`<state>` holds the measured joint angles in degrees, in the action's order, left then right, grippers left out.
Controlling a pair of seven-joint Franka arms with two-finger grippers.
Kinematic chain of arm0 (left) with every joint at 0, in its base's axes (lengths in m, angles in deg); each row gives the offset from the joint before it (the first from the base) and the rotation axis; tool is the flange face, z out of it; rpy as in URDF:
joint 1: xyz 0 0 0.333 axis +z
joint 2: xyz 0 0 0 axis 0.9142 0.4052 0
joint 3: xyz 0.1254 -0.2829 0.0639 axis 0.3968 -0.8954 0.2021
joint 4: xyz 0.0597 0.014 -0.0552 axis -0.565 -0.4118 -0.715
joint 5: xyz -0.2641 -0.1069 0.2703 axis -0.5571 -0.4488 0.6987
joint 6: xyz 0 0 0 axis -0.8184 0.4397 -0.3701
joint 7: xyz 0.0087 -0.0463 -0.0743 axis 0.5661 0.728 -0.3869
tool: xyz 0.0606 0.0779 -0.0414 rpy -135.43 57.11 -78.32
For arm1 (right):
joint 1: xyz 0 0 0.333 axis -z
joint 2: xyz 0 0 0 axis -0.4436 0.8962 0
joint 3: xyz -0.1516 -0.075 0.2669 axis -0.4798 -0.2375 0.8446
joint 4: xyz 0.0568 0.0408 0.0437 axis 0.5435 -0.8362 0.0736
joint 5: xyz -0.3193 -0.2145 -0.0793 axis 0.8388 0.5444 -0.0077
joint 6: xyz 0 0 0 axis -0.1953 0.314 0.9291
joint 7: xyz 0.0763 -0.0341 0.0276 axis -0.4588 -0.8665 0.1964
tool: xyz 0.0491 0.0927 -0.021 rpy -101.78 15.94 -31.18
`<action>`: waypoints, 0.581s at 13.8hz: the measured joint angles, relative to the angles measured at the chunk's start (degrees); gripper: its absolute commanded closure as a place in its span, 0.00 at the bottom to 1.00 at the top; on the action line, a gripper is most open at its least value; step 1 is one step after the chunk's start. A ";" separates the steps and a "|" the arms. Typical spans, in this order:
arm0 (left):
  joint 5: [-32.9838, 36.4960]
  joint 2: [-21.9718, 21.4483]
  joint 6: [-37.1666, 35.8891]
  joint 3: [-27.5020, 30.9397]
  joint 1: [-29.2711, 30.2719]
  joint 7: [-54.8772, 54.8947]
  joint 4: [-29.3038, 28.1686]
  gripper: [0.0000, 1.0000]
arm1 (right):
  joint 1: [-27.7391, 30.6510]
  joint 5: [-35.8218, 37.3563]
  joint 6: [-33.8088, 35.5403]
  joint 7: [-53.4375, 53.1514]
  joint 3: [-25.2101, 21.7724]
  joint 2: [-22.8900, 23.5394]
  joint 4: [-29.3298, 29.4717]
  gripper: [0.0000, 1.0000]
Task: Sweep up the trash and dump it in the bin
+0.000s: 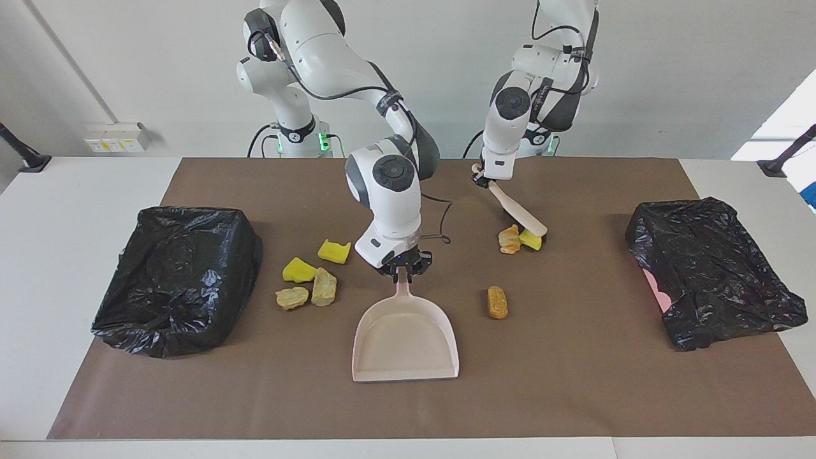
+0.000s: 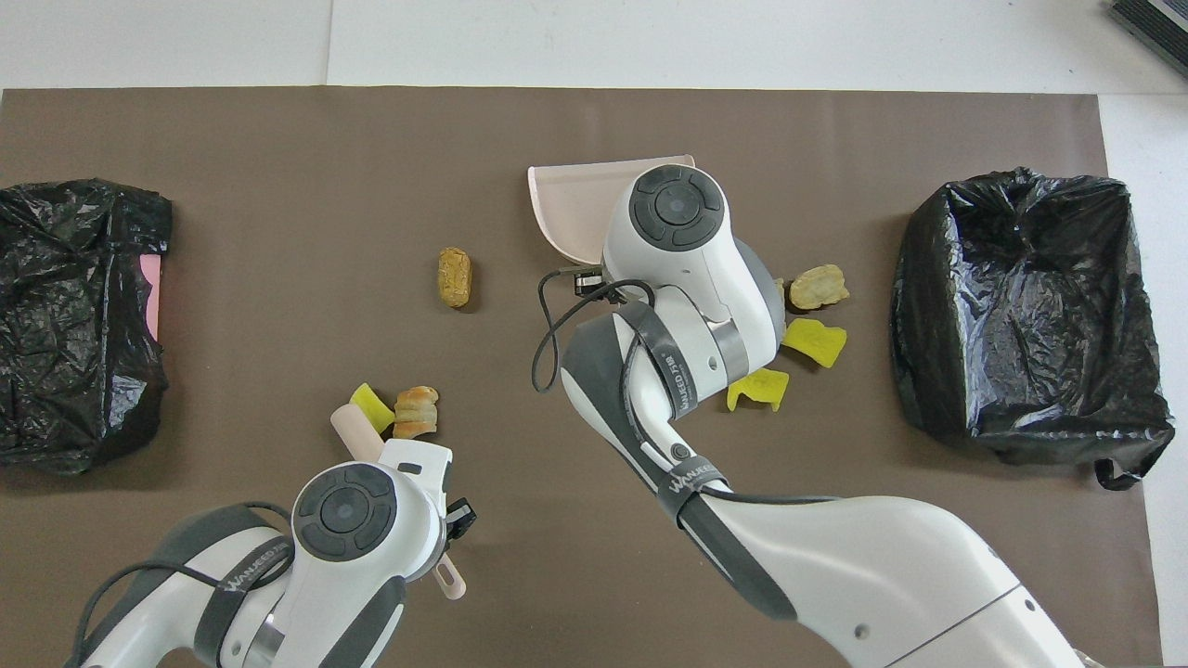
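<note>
The sweeping step is just getting under way: the left gripper [image 1: 484,180] is clamping the handle of the beige plastic brush with black bristles [image 1: 519,215], and the bristle end is pressing against a bright yellow spongy chunk [image 1: 530,240] that is touching a golden-brown bread-like piece [image 1: 509,238], both lying toward the left arm's end of the brown table mat [image 1: 574,382]. The right gripper [image 1: 401,268] is pinching the handle tip of the pale pink plastic dustpan [image 1: 405,341], whose tray is resting flat on the mat with its open mouth pointing away from the robots. One more brown oblong lump [image 1: 497,301] is lying alone beside the dustpan, and four pieces [image 1: 312,274], two yellow and two tan, are clustering at the dustpan's other flank, between it and a bin lined with a black plastic bag [image 1: 178,277]; a second lined bin [image 1: 714,280] is sitting at the left arm's end. Nothing is in the dustpan yet, so the next move probably calls for turning the pan's mouth toward the pair and brushing them in. The facing view is showing both grips and the bristles' contact; the overhead view is hiding these under the arms but is showing the open hollow of the bin [image 2: 1026,306] at the right arm's end.
</note>
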<state>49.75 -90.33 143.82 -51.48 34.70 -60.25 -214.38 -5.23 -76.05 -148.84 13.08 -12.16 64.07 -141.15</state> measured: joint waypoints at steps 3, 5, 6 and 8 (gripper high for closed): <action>-0.95 0.69 2.31 0.03 -0.47 5.83 1.16 1.00 | 1.47 -0.35 4.79 11.65 -0.04 -3.77 -0.50 1.00; -1.08 1.87 2.32 0.03 -0.65 10.18 2.77 1.00 | 3.41 -0.45 7.81 23.07 -0.06 -7.87 -2.46 1.00; -1.09 2.44 2.26 0.06 -0.65 12.10 3.33 1.00 | 4.18 -0.45 9.53 29.13 -0.07 -9.93 -3.84 1.00; -1.09 2.92 1.35 0.22 -0.64 15.58 3.68 1.00 | 4.69 -0.39 11.28 38.81 -0.08 -13.10 -6.71 1.00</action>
<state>48.66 -87.41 145.17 -51.26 34.06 -44.67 -210.70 -0.54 -76.44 -137.56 51.89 -12.24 50.96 -147.86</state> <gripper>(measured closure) 0.736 0.687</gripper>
